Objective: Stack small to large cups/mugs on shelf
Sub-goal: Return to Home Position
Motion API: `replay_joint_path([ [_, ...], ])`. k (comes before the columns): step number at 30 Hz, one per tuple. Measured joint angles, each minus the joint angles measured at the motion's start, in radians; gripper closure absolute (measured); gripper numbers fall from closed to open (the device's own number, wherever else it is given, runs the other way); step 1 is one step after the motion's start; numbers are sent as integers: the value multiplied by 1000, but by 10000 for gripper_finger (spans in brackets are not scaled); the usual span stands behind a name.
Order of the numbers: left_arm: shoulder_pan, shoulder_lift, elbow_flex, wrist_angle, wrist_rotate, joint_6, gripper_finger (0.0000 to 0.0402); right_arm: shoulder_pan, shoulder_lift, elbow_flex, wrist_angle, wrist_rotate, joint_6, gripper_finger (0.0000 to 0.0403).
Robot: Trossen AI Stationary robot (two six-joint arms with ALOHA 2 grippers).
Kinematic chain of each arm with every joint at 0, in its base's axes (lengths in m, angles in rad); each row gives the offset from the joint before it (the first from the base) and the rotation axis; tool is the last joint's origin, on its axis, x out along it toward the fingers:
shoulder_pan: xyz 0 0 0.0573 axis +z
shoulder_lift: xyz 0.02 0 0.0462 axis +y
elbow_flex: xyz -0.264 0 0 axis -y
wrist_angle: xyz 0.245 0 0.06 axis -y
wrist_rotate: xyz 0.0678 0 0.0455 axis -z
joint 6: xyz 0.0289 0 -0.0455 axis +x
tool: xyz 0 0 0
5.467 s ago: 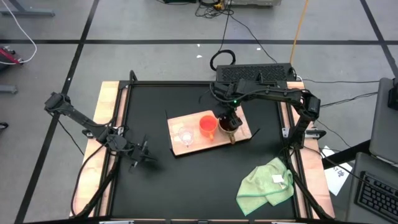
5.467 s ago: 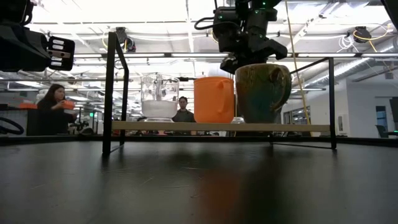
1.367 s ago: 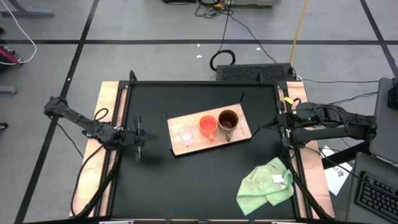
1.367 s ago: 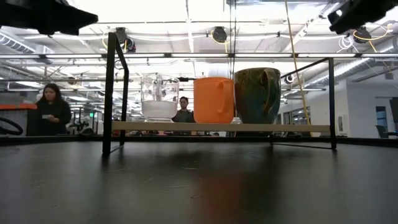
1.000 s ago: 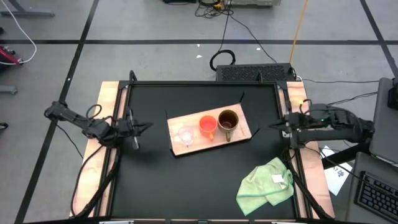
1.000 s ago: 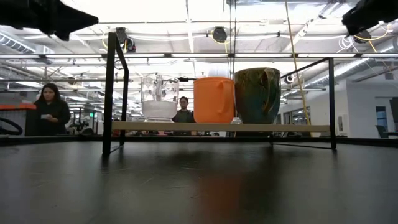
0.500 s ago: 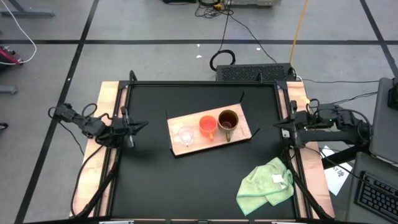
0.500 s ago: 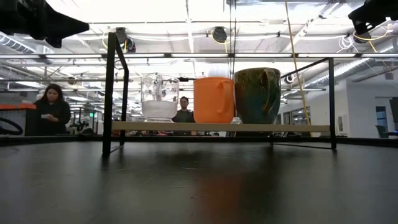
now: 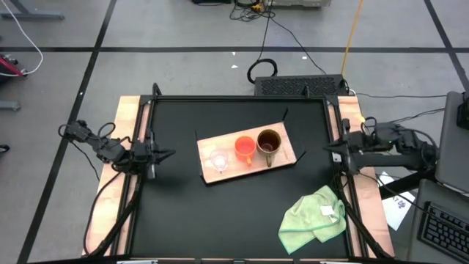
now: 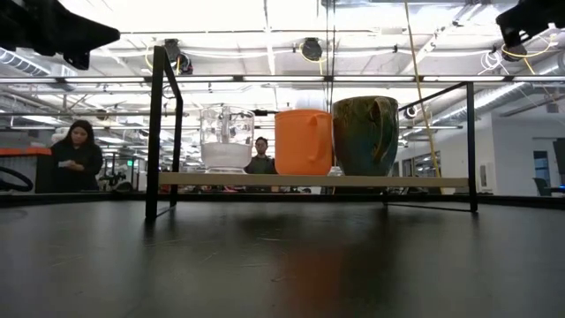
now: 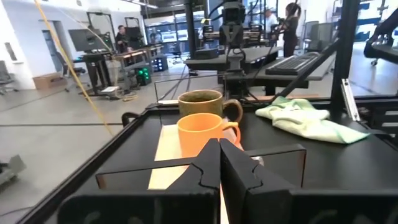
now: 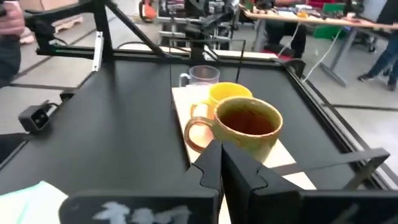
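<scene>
The light wooden shelf board (image 9: pixel 282 154) stands mid-table on a black frame. On it stand, in a row, the tiny clear glass cup (image 9: pixel 218 160), the orange cup (image 9: pixel 245 149) and the dark brown mug (image 9: pixel 268 144), each upright on its base; the low view shows the glass (image 10: pixel 226 137), the orange cup (image 10: pixel 303 141) and the mug (image 10: pixel 364 135). My left gripper (image 9: pixel 170 153) is shut and empty at the table's left edge, and shows in its wrist view (image 11: pixel 219 165). My right gripper (image 9: pixel 327 147) is shut and empty at the right edge, and shows in its wrist view (image 12: pixel 219 163).
A light green cloth (image 9: pixel 315 216) lies crumpled at the table's near right. Black frame posts (image 10: pixel 159 132) rise at the table's sides. Bare black tabletop (image 9: pixel 212 213) lies in front of the shelf. People stand in the room beyond the table.
My right gripper has drawn back a little toward the table's right edge, and my left arm has stayed at the left edge. The three cups have stayed in place on the shelf.
</scene>
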Motion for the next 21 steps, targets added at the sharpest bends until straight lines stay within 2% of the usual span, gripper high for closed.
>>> replay_joint_path([
  [3,0,0,0,0,18,-9,401,0,-29,0,0,-48,-26,403],
  [7,0,1,0,0,19,-16,400,0,-116,0,0,-39,-17,403],
  [15,0,2,-2,4,51,-12,400,-3,-80,-8,19,12,0,403],
  [18,0,7,-37,57,90,0,400,-10,-81,-4,33,76,25,403],
  [21,0,7,-77,128,119,2,400,-15,-80,-7,23,86,31,403],
])
